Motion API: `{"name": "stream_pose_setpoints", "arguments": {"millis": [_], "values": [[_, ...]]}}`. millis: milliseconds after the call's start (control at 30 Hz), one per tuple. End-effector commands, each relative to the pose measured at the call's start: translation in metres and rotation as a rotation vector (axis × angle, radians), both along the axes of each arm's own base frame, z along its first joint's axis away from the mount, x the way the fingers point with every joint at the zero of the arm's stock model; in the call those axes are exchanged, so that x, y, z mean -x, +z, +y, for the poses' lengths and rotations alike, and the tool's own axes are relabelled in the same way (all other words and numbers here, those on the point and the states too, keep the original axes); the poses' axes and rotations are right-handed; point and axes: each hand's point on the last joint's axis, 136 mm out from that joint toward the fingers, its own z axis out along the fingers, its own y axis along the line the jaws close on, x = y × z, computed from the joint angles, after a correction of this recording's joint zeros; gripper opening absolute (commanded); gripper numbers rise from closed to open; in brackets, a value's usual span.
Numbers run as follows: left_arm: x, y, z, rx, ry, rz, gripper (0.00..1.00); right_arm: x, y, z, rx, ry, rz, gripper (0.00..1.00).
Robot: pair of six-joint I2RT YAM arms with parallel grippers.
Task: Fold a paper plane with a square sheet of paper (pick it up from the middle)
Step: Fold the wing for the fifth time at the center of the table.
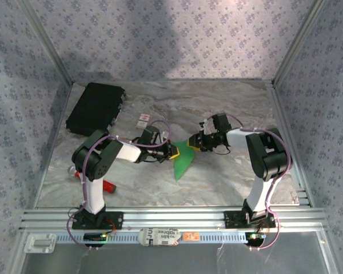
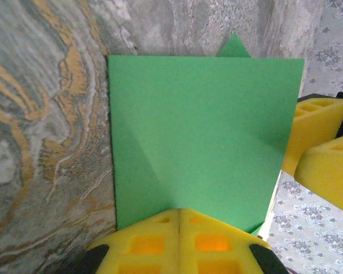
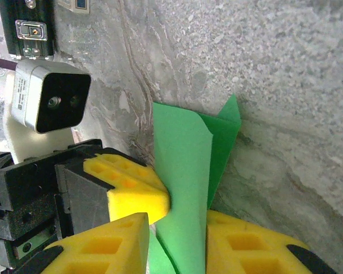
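Left gripper [image 2: 179, 220] presses on the green paper [image 2: 200, 131]; right gripper [image 3: 178, 222] straddles its opposite edge, grip unclear.

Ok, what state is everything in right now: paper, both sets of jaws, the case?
Green paper: partly folded, pressed by the left gripper.
Left gripper: jaws shut, pressing on the green paper.
Right gripper: jaws open, one either side of the paper.
Black case: closed, lying flat.

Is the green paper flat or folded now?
Folded, partly: the thin bright green paper sheet shows overlapping layers and a flap in the right wrist view, and a diagonal crease in the left wrist view.
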Motion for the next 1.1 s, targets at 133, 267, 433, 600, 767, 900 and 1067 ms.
{"name": "stream_pose_setpoints", "arguments": {"millis": [133,267,433,600,767,900,1067], "values": [[0.015,-0.019,0.010,-0.036,-0.006,0.086,0.05,0.000,-0.004,0.002,-0.012,0.049,0.019,0.30],[0.016,-0.020,0.010,-0.038,-0.006,0.089,0.04,0.000,-0.005,0.000,0.007,0.061,0.018,0.30],[0.016,-0.021,0.011,-0.036,-0.003,0.089,0.05,0.001,-0.009,-0.003,0.033,0.085,0.014,0.30],[0.016,-0.021,0.011,-0.034,-0.002,0.091,0.04,0.006,-0.010,-0.003,0.035,0.131,0.016,0.30],[0.015,-0.020,0.010,-0.030,-0.001,0.089,0.05,0.009,-0.009,-0.001,0.032,0.168,0.015,0.28],[0.015,-0.020,0.010,-0.030,0.000,0.089,0.04,0.010,-0.010,0.001,0.021,0.180,0.021,0.26],[0.014,-0.017,0.010,-0.024,-0.001,0.085,0.04,0.008,-0.007,0.000,0.026,0.171,0.010,0.18]]}}
